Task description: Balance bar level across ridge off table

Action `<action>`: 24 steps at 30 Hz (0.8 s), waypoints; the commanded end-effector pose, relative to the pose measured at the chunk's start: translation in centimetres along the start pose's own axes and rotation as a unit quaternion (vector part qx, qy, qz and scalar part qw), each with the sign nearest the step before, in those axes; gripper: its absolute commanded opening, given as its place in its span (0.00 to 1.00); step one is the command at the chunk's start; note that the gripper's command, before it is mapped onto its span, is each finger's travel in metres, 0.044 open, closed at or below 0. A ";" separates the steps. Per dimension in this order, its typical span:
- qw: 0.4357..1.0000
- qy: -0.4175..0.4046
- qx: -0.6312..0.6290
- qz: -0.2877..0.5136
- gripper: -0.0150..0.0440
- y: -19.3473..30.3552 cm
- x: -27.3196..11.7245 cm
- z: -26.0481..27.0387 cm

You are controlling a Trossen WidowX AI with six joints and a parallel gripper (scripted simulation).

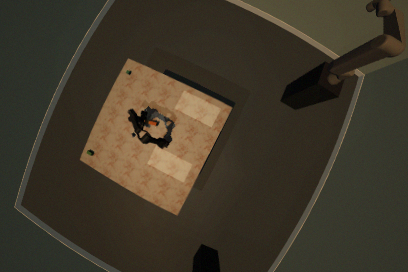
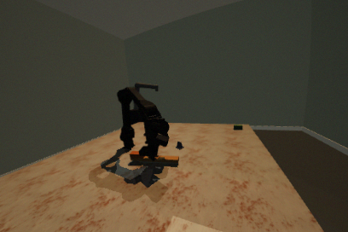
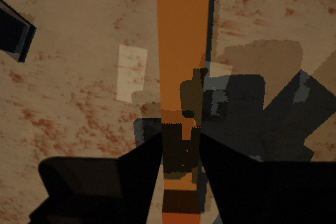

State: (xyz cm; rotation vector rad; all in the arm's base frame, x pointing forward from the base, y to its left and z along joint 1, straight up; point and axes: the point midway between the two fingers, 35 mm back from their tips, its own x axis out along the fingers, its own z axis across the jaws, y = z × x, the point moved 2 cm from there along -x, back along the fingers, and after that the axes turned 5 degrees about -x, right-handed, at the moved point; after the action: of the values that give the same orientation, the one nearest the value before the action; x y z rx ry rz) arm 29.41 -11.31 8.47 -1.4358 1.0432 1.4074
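The orange bar [image 1: 153,122] [image 2: 171,159] [image 3: 183,45] has a dark band and a redder end at the bottom of the wrist view. It looks to lie flat and low at the table; any gap beneath it cannot be made out. My gripper [image 2: 150,157] [image 3: 180,137] is shut on the bar, one black finger at each long side, nearer its redder end. The small dark ridge [image 1: 133,134] [image 2: 179,145] [image 3: 12,32] stands apart from the bar, at the top left of the wrist view and behind the bar in the exterior view. Nothing lies on it.
Small green-black blocks [image 1: 128,72] [image 1: 90,152] [image 2: 237,127] sit near the table's corners, far from the arm. Pale rectangles [image 1: 197,108] [image 1: 170,164] show on the patterned table [image 1: 122,160] [image 2: 245,179]. The arm's dark shadow falls around the bar.
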 end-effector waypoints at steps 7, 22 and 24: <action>1.000 0.005 0.001 -0.004 0.25 -0.2 -3.0 -0.2; 1.000 0.006 0.002 -0.004 0.25 0.0 -6.8 0.0; 1.000 0.006 0.002 -0.004 0.25 0.1 -7.3 0.0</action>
State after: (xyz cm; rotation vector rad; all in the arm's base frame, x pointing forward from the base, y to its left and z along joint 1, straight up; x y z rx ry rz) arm 29.26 -11.25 14.61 -1.4381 1.0424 1.4047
